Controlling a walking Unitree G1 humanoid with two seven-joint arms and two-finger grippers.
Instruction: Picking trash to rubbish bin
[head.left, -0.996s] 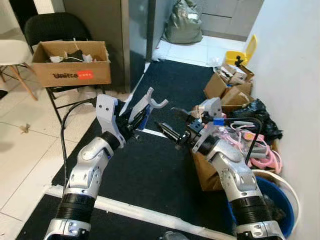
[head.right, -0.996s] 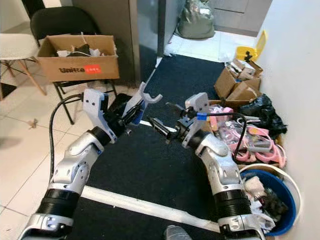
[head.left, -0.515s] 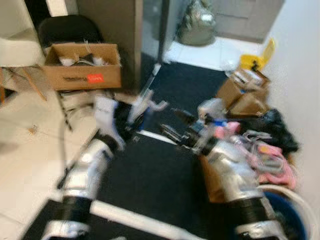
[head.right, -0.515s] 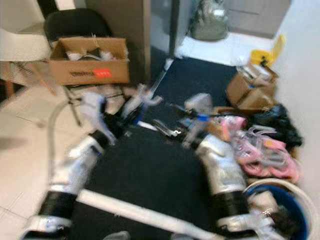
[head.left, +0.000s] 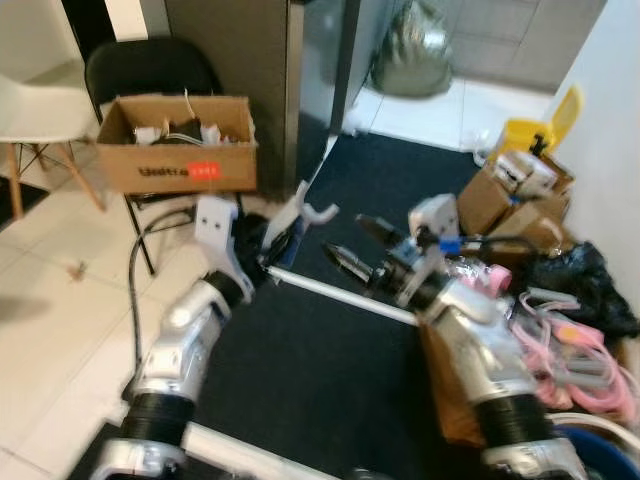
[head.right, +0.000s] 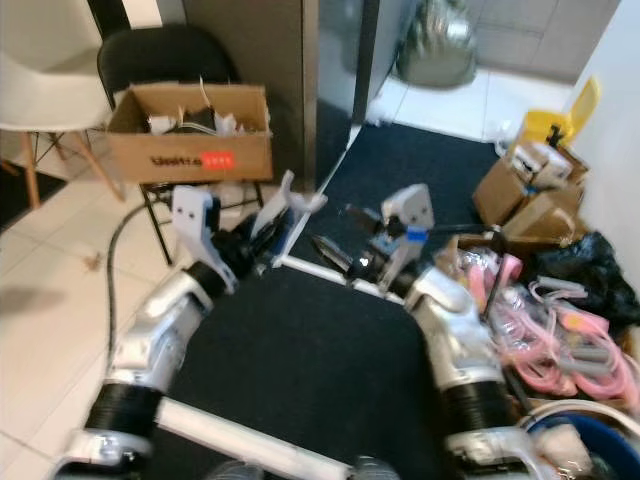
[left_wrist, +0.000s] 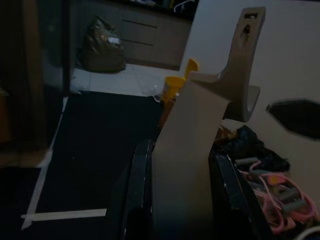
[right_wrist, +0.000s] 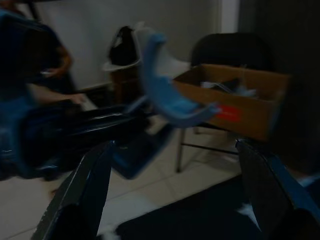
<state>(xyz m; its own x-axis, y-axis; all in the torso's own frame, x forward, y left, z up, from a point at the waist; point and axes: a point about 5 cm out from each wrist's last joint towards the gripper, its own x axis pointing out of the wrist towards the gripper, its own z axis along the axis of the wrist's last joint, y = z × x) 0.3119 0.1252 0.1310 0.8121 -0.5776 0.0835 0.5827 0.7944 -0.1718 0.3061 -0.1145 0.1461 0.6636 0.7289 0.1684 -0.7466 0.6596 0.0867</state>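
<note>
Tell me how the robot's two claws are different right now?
The left gripper is shut on a flat white plastic piece with a hooked end, while the right gripper holds nothing. The left fingers press against the piece; the right fingers stand wide apart. Both are raised over the black mat, pointing toward each other, and both have long black fingers on silver arms.

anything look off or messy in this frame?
Yes. Clutter is heaped along the wall on the robot's right: pink hangers, a black bag and open cardboard boxes. Another box of cables sits on a black chair. The left gripper holds a white plastic piece.
</note>
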